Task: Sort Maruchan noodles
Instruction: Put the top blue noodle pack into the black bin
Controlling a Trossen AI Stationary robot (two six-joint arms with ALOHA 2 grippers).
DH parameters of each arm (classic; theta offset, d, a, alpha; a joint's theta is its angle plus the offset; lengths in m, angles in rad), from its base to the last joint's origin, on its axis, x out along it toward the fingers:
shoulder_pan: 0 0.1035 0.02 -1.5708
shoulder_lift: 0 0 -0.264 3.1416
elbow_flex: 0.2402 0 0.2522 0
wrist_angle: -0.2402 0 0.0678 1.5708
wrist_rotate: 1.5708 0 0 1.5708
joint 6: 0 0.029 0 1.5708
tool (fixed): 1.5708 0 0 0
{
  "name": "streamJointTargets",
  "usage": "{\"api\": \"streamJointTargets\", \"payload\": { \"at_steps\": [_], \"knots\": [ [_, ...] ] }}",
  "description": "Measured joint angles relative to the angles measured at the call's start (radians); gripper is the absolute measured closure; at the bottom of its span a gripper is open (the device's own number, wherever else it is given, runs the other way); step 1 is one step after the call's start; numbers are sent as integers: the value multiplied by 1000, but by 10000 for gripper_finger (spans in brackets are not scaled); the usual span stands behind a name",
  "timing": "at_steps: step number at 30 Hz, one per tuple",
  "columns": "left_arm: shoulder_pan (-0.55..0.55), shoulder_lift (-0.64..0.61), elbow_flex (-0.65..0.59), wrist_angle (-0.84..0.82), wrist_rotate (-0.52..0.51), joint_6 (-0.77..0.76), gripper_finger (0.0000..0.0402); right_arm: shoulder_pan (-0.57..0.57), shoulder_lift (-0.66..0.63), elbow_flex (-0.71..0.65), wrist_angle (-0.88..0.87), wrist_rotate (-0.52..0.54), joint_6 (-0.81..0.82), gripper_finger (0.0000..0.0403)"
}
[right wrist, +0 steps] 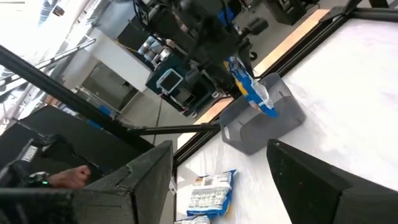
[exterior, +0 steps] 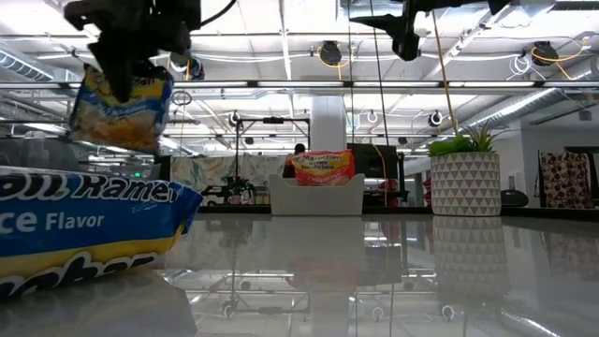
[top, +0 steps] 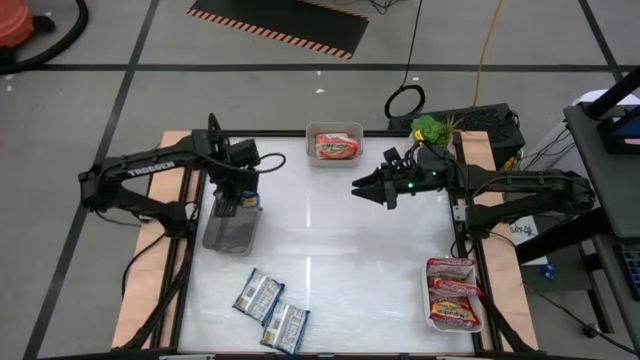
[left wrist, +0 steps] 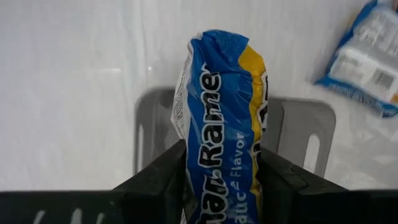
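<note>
Blue packet (left wrist: 224, 118) upright above grey tray (left wrist: 298, 130)

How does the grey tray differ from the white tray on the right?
The grey tray sits by the table's left side; the white tray sits at the right edge. The grey tray looks empty, with a blue packet held above it by the left tool; the white one holds red packets. Both are small rectangular trays.

The left gripper (top: 232, 203) is hanging over the grey tray (top: 232, 229), clasping a blue packet (top: 250, 200). Two blue packets (top: 272, 312) are lying well below it. The right gripper (top: 362, 186) is hovering open, just beside the white tray (top: 334, 146) holding an orange packet (top: 335, 147).
</note>
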Motion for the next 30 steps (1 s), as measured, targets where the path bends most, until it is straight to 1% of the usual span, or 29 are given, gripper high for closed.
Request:
{"api": "streamJointTargets", "payload": {
  "at_steps": [3,6,12,16,27,30],
  "knots": [
    [0,-27,-49,9,0,-9,251,7,0,0,0,-2,12,149],
    [0,-47,-67,10,0,-9,251,18,0,0,-3,-2,14,149],
    [0,-70,-104,10,-75,36,250,18,0,0,-4,-3,6,149],
    [0,-69,-127,20,-91,80,250,18,0,0,-4,-3,-2,149],
    [-3,-69,-227,186,-93,87,250,34,0,0,-4,-5,-3,149],
    [-3,-68,-246,197,-93,93,250,49,0,0,-4,-5,-3,149]
  ]
}}
